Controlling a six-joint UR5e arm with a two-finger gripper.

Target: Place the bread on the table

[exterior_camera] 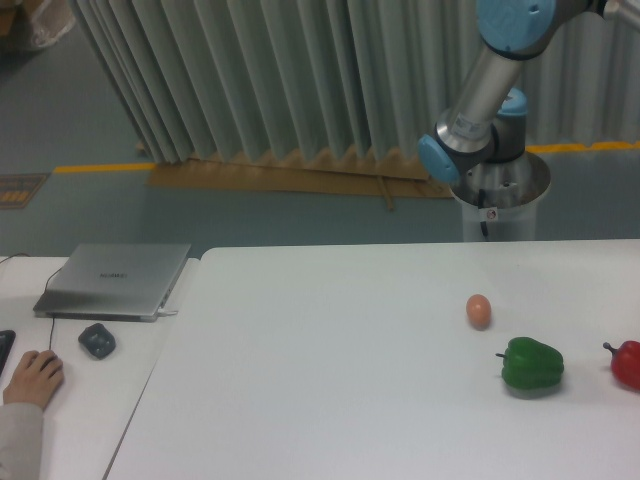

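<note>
The bread is out of view. The large white table [330, 370] fills the lower part of the camera view. Only part of the arm [480, 90] shows at the top right, rising from its base behind the table and running out of frame at the top. The gripper itself is outside the picture, so nothing shows of its fingers or of anything they hold.
On the table's right side lie a small orange-brown egg [479, 310], a green pepper [532, 364] and a red pepper [627, 364] at the right edge. A side desk [70, 400] on the left carries a laptop [114, 279], a mouse [97, 340] and a person's hand [32, 376].
</note>
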